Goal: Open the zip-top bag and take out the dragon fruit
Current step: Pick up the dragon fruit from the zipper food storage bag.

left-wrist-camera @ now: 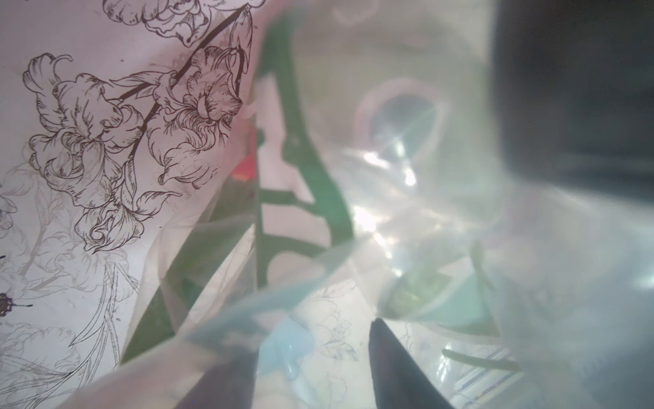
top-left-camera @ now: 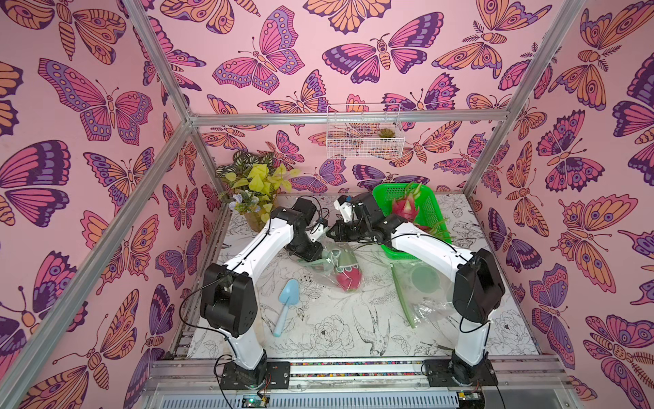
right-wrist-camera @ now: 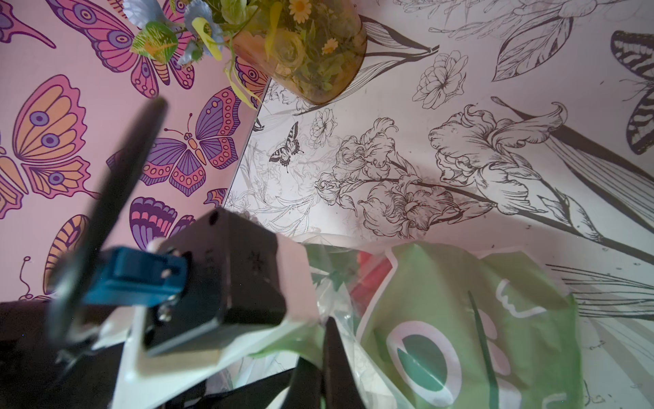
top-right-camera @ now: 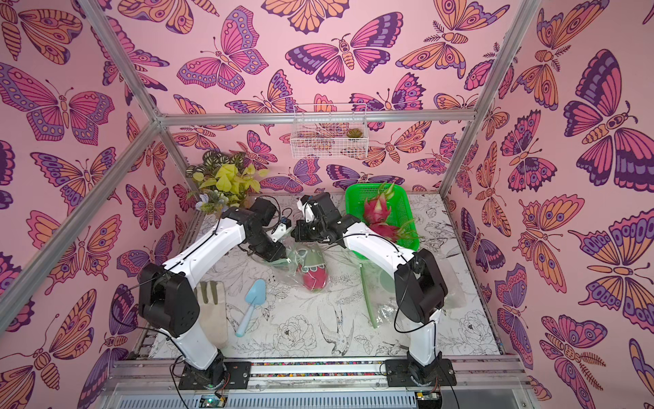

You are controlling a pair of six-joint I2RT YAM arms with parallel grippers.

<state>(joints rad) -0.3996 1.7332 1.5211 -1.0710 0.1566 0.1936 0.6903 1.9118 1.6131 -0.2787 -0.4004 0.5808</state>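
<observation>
**Both grippers at the mouth of the zip-top bag, one dragon fruit inside**

Near the table's middle: clear zip-top bag with green printed panel, crumpled, mouth toward the far side. Inside it, at the near end, a magenta-pink oval dragon fruit, seen through the plastic. Two more pink, green-scaled dragon fruits lying in the bright green perforated plastic basket at the far right of the table.

Left gripper down at the bag's mouth, dark fingers apart with plastic film between and around them; actual pinch on the film impossible to tell. Right gripper just beside it, clenched on the bag's edge.

Elsewhere on the flower-printed white table: light blue plastic trowel front left, second clear bag with green strip under the right arm, potted yellow-green plant in the far left corner.
</observation>
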